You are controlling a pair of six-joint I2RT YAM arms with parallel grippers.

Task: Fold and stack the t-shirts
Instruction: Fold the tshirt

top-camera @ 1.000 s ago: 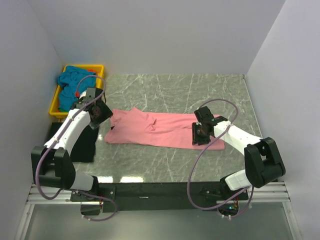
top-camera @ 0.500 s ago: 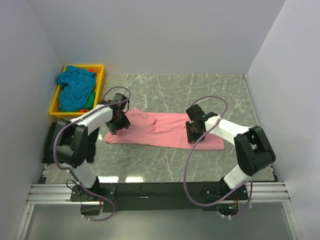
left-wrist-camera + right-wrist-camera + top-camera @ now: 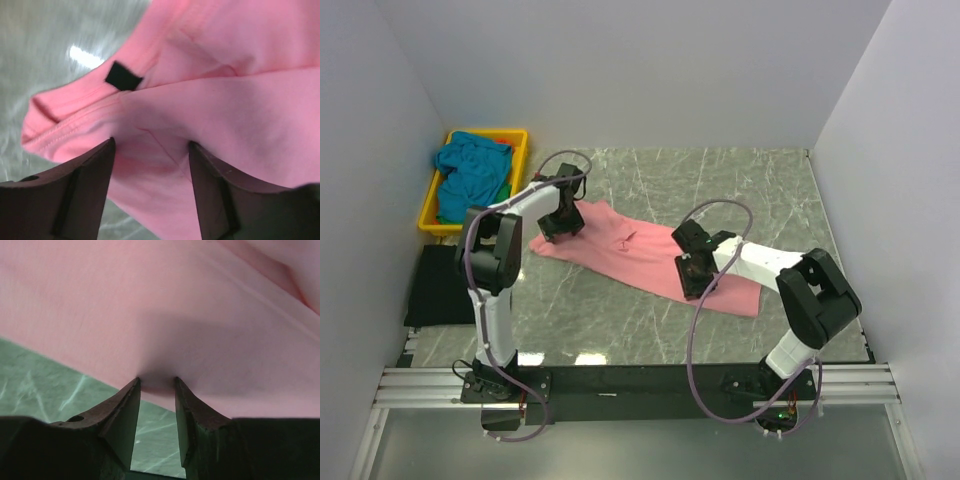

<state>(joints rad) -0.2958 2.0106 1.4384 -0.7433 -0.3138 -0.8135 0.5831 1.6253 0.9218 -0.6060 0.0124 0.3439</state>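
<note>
Only the right wrist view shows the right gripper (image 3: 156, 380) part open at an edge of the salmon pink t-shirt (image 3: 150, 305). The left wrist view shows the left gripper (image 3: 151, 145) spread over the same cloth, with a black label (image 3: 123, 76) just beyond its fingertips. The shirt lies on a green marble table (image 3: 740, 190) between white walls (image 3: 620, 70). Left of the left gripper, a yellow tray (image 3: 520, 135) holds a teal t-shirt (image 3: 470, 165).

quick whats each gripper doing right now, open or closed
left gripper: open, fingers apart just over the pink t-shirt.
right gripper: part open on the pink t-shirt, at its edge.
</note>
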